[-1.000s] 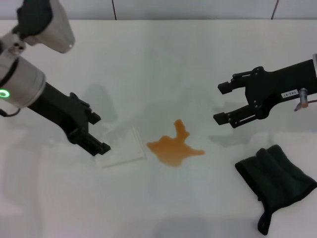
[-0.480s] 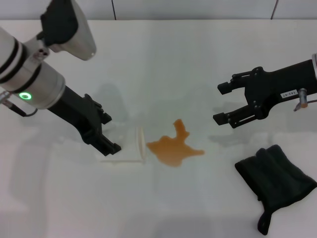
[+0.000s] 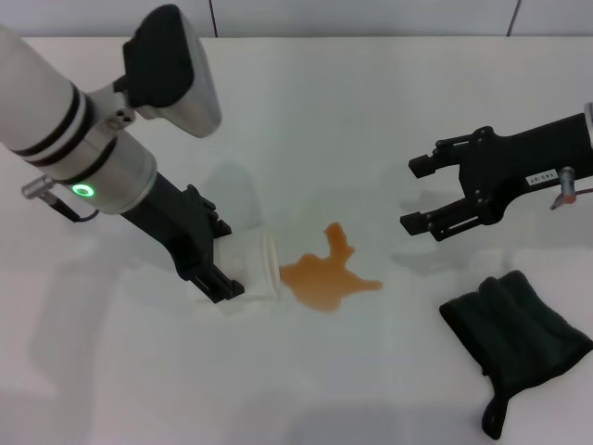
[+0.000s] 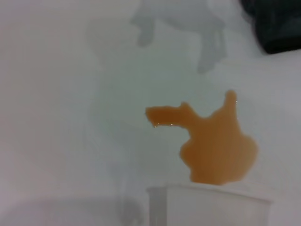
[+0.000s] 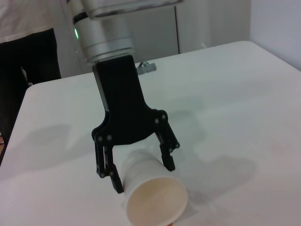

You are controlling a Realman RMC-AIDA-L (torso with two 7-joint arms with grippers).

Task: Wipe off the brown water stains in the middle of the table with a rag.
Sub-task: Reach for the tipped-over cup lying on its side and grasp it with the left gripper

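Orange-brown puddle at mid-table, rag untouched.
The brown water stains (image 3: pixel 326 275), lobed and glossy, are seen on the table (image 3: pixel 352 111) beside a tipped cup (image 3: pixel 255 264) straddled by the spread left gripper (image 3: pixel 220 264); the right gripper (image 3: pixel 417 193) is held parted over bare table.

The right hand (image 3: pixel 419 193) carries a small white label whose printed characters are too small to read.
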